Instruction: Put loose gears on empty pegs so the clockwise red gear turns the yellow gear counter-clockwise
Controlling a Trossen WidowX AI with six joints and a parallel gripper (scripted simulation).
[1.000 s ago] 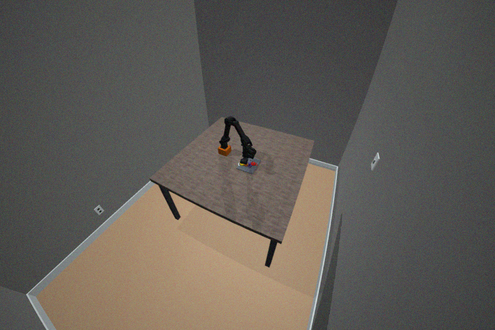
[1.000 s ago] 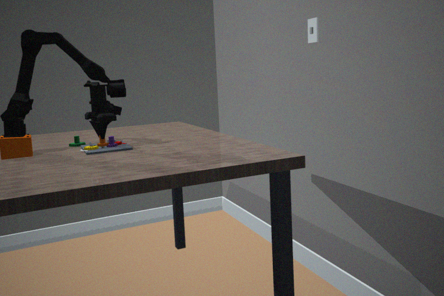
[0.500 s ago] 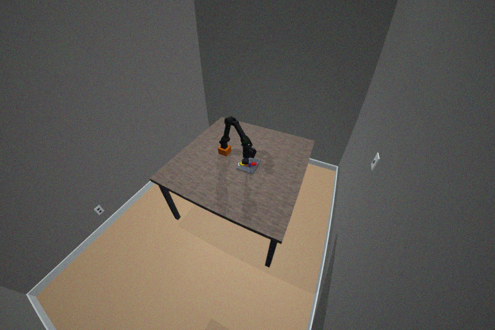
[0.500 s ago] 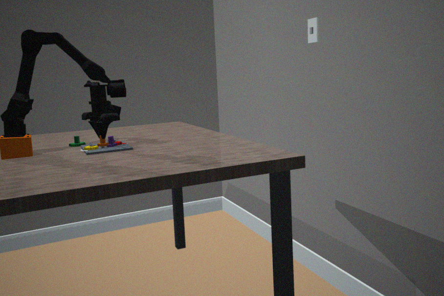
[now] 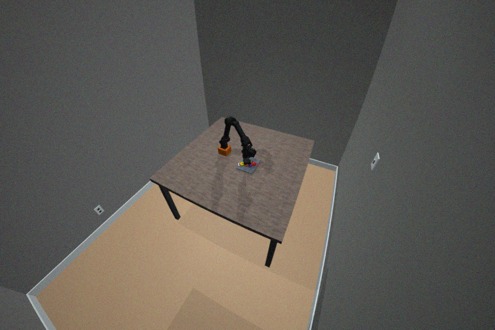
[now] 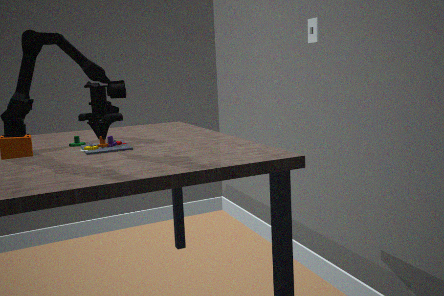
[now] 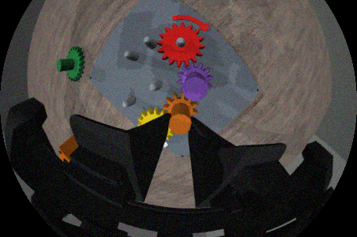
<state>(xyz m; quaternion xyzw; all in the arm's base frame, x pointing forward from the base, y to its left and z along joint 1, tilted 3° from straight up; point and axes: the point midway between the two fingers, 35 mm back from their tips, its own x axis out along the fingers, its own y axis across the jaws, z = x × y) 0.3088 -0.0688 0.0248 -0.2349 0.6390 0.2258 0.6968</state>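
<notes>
while the brown table [image 5: 276, 158] [image 6: 201, 152] bears everything, the black arm [image 5: 239, 129] [image 6: 73, 54] arches up from its orange base [image 5: 224, 150] [image 6: 16, 147] and bends down over the grey board [image 5: 252, 171] [image 6: 123, 148] [image 7: 233, 112], which lies on the tabletop. the gripper [image 5: 247, 162] [image 6: 102, 137] [image 7: 179, 118] points down, its fingers pinching the orange gear [image 6: 102, 144] [image 7: 180, 122] by its upright handle, above or on the board; whether that gear sits flat, the views do not settle.

the red gear [image 5: 253, 164] [image 6: 118, 143] [image 7: 181, 49] is on its peg, with the curved red arrow [image 7: 190, 20] beside it. the yellow gear [image 5: 242, 163] [image 6: 91, 147] [image 7: 149, 119] is on the board, next to the orange one and partly behind a finger in the wrist view. the green gear [image 6: 77, 144] [image 7: 76, 64] stands on the table beside the board, handle up. the purple gear [image 5: 249, 166] [image 6: 110, 142] [image 7: 195, 83] is on the board between red and orange. smallest are the bare grey pegs [image 7: 131, 55], four of them showing in the wrist view.
</notes>
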